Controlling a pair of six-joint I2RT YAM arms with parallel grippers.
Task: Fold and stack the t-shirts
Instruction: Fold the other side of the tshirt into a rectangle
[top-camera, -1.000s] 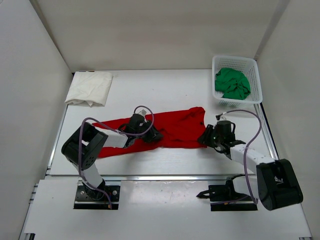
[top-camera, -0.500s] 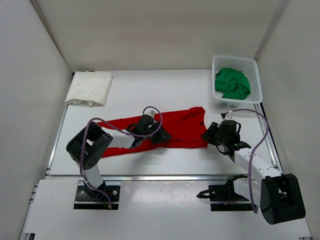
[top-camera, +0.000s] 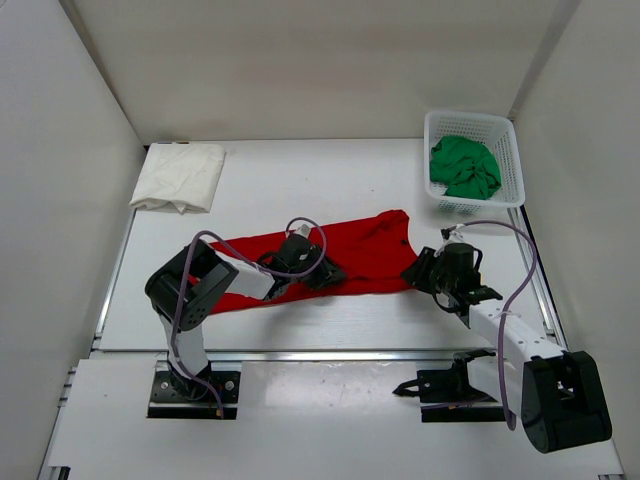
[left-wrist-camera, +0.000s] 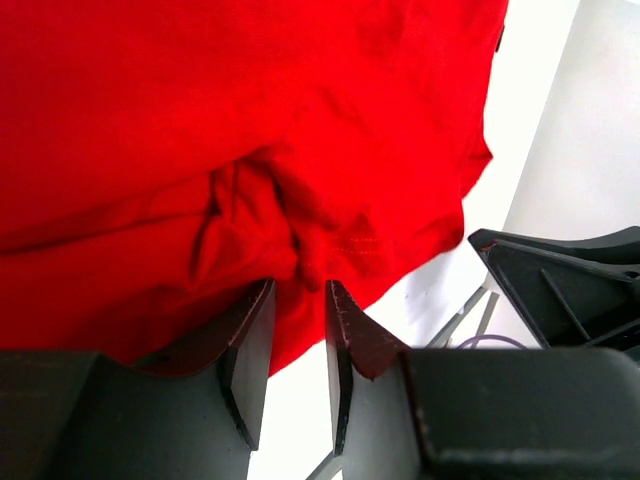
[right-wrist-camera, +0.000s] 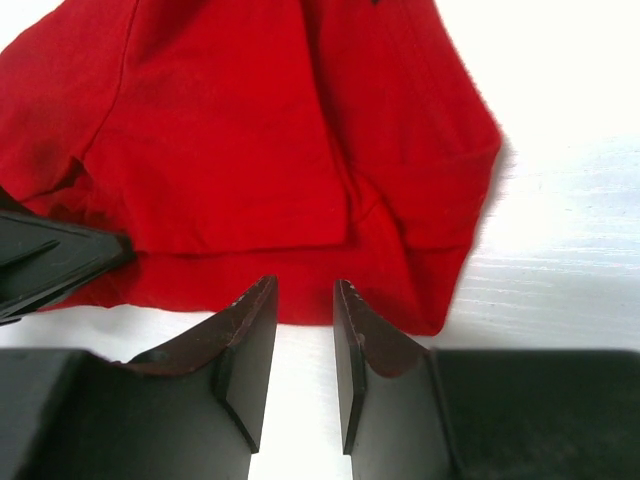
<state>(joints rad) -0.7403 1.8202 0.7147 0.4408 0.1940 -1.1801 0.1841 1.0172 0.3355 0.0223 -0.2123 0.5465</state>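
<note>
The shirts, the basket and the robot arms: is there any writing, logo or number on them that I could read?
No text can be read in any view.
red t-shirt: plain; the dark specks near its neck are too small to make out.
cream-white t-shirt: no writing.
green t-shirt: no writing.
basket: no label.
left arm and right arm: no legible marking.

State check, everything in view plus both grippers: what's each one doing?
bright red cloth t-shirt: stretched out, rumpled, not yet neatly folded.
cream-white cloth t-shirt: folded, lying apart at far left.
bright green cloth t-shirt: crumpled inside the basket.
white plastic mesh basket: upright, holding the green shirt.
left gripper: part open over the red shirt.
right gripper: open at the red hem.
</note>
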